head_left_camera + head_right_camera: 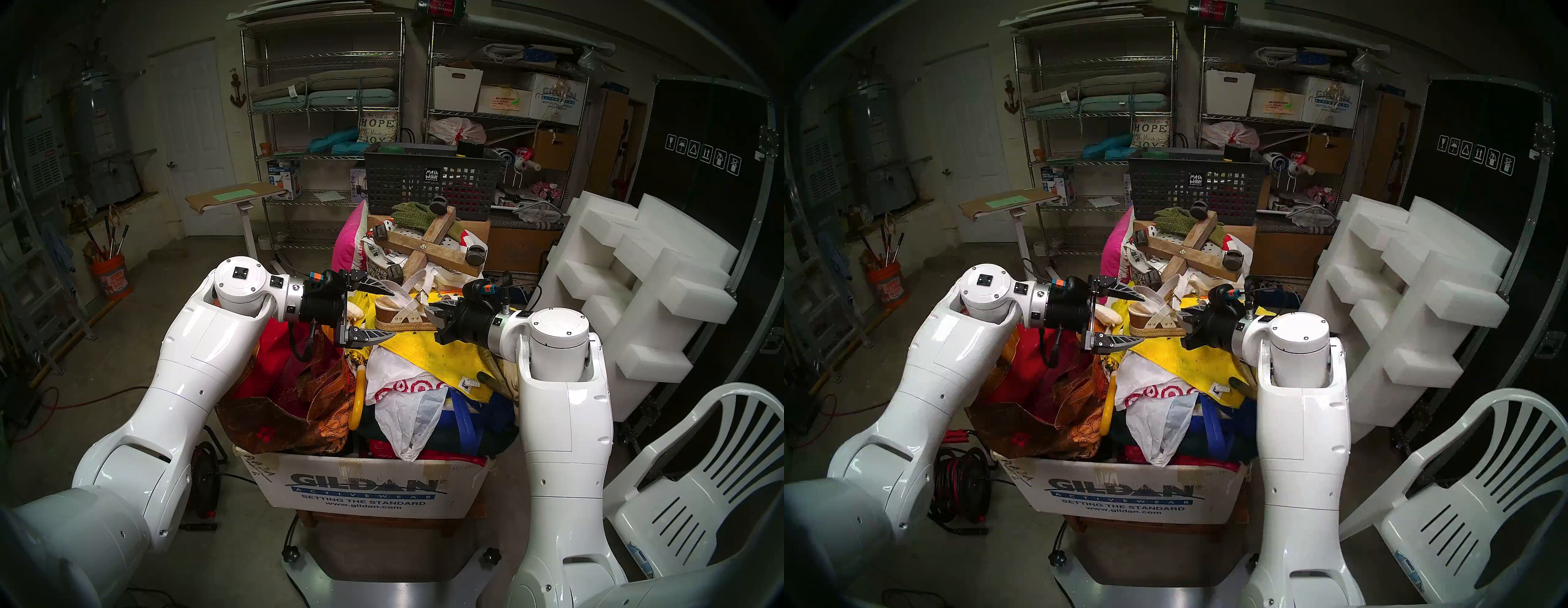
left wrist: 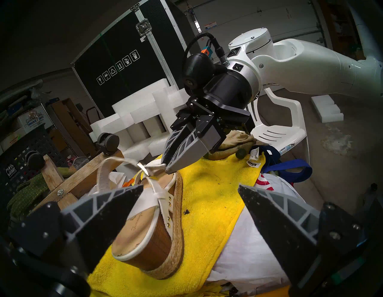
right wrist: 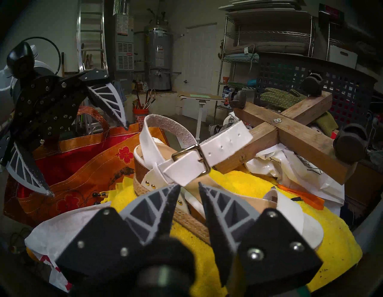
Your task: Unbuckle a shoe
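Observation:
The cream-white shoe point(image 1: 403, 314) point(image 1: 1157, 318) point(image 2: 149, 238) lies on a yellow towel point(image 1: 424, 352) on top of a heap of bags. Its metal buckle point(image 3: 190, 158) point(image 2: 144, 168) still has the holed ankle strap point(image 3: 228, 139) threaded through it. My left gripper point(image 1: 393, 313) point(image 2: 190, 186) point(image 3: 88, 160) is wide open around the heel end, one finger on each side, touching nothing. My right gripper point(image 1: 430, 316) point(image 2: 167, 169) point(image 3: 189, 186) sits at the toe end. Its fingers are a narrow gap apart, and the strap by the buckle lies just past their tips.
A wooden cross with caster wheels point(image 1: 432, 246) rests just behind the shoe, with green gloves point(image 1: 407, 210) and a dark mesh basket point(image 1: 428, 182) beyond. The heap fills a Gildan box point(image 1: 360, 488). White foam blocks point(image 1: 636, 276) and a plastic chair point(image 1: 700, 488) stand at the right.

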